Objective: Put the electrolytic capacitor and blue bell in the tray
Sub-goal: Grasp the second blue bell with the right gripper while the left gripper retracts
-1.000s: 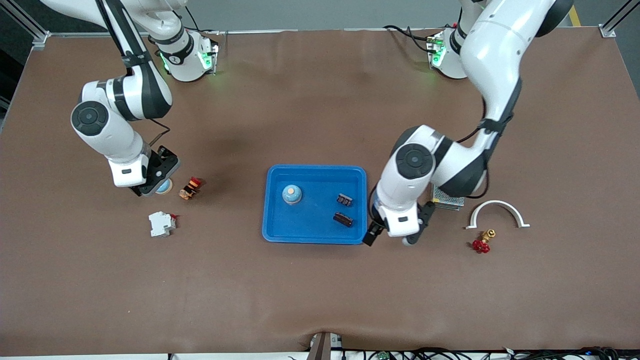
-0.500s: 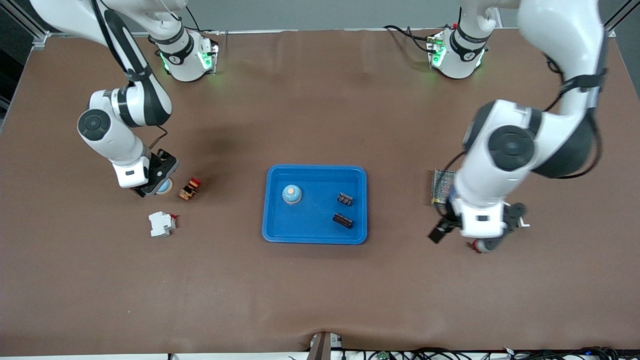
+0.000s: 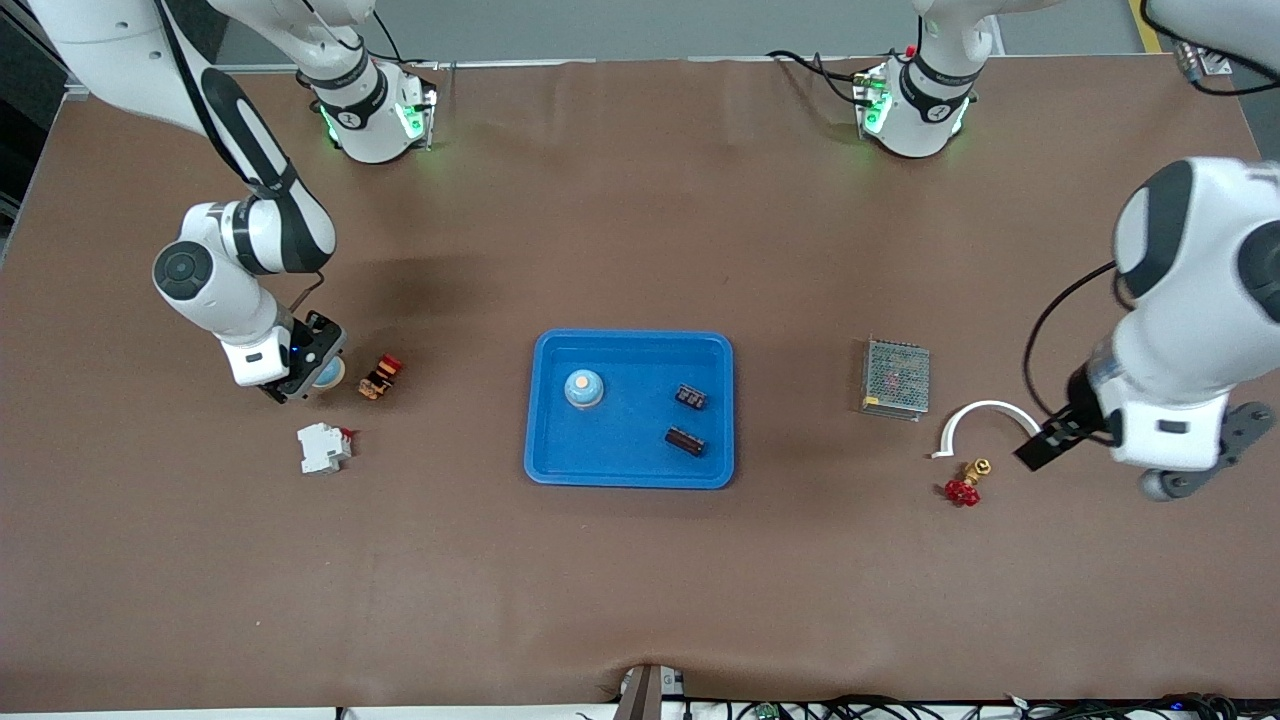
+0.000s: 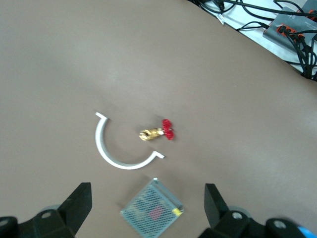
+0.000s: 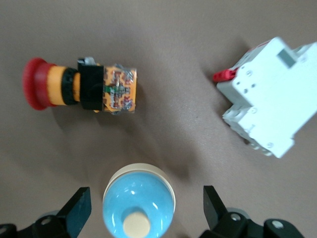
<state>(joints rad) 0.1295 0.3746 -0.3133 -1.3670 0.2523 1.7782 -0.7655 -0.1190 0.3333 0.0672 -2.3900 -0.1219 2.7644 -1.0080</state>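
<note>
The right gripper (image 3: 300,385) hangs low over a blue bell (image 3: 328,373) at the right arm's end of the table, its jaws spread wide and empty. In the right wrist view this bell (image 5: 138,202) sits between the two fingers (image 5: 79,206), straddled by them but not touching either, so the coming move turns on little more than a straight drop and a pinch; being round, the bell has no long axis to line up with. A red-capped push button (image 3: 380,376) lies just beside it toward the tray, and a white circuit breaker (image 3: 323,447) sits nearer the front camera; both are close enough that the fingers could nudge them on the way down.

At mid-table the tray (image 3: 545,460) already holds a second blue bell (image 3: 583,388) and two dark capacitors (image 3: 686,439), one (image 3: 689,397) farther from the camera than the other. Judged from that, the task's things may already be in place, and the bell under the right gripper would be an extra.

Toward the left arm's end lie a grey mesh box (image 3: 894,377), a white curved clamp (image 3: 990,415) and a small red-handled brass valve (image 3: 962,486). The left gripper (image 3: 1100,465) hovers over the bare table past the clamp, well apart from the tray, jaws released and holding nothing, and that arm is still moving away from the tray
</note>
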